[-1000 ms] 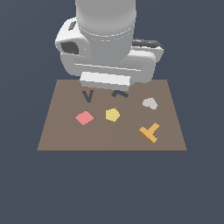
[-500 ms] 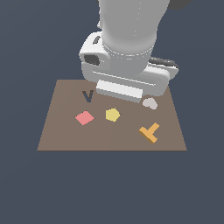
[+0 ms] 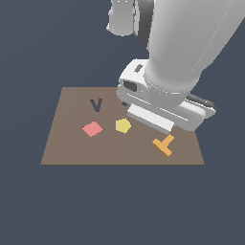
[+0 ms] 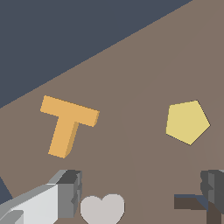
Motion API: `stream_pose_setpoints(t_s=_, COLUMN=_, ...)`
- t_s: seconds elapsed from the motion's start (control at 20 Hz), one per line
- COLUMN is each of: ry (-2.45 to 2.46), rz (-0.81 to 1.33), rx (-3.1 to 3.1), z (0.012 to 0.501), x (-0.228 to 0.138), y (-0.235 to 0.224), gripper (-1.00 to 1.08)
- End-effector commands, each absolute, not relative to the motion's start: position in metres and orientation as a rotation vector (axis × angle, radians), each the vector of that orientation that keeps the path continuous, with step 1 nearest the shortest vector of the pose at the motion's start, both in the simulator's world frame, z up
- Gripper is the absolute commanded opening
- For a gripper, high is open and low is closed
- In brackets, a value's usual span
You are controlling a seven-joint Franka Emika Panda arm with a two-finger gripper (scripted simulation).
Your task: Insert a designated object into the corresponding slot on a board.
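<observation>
The orange T-shaped block (image 3: 163, 144) lies flat on the brown board (image 3: 72, 148) near its front corner on the exterior view's right. In the wrist view the T (image 4: 68, 124) lies apart from my gripper (image 4: 142, 192), beyond the left finger (image 4: 68, 192). The gripper is open and empty above the board (image 4: 140, 78). In the exterior view the white hand (image 3: 162, 107) hides the fingers. The dark navy T slot is mostly hidden; one piece shows by the other finger (image 4: 192, 202) and a sliver beside the hand (image 3: 124, 103).
A yellow pentagon (image 3: 123, 125) (image 4: 187, 122) and a pink square (image 3: 92, 128) lie mid-board. A dark V-shaped cutout (image 3: 96, 105) is at the back. A grey heart piece (image 4: 103, 209) lies on the board between my fingers. The board's edge runs near the T.
The arm has swung toward the exterior view's right and forward. The hand now covers the grey heart and most of the T slot and sits close behind the orange T.
</observation>
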State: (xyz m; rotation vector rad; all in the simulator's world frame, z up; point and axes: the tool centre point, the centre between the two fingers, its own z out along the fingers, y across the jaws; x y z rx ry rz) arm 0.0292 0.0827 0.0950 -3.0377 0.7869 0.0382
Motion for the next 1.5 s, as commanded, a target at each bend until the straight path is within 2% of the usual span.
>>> stream_pose_setpoints(t_s=0.0, ry=0.877, rz=0.03, rx=-3.014, z=0.086, x=0.039, y=0.095, gripper=1.0)
stream_pose_setpoints(t_s=0.7, ry=1.182, rz=0.003, rx=-2.91, z=0.053, x=0.081, y=0.131, gripper=1.0)
stream_pose_setpoints(t_s=1.45, ry=1.218, rz=0.0, rx=-2.896, z=0.049, x=0.087, y=0.133, gripper=1.0)
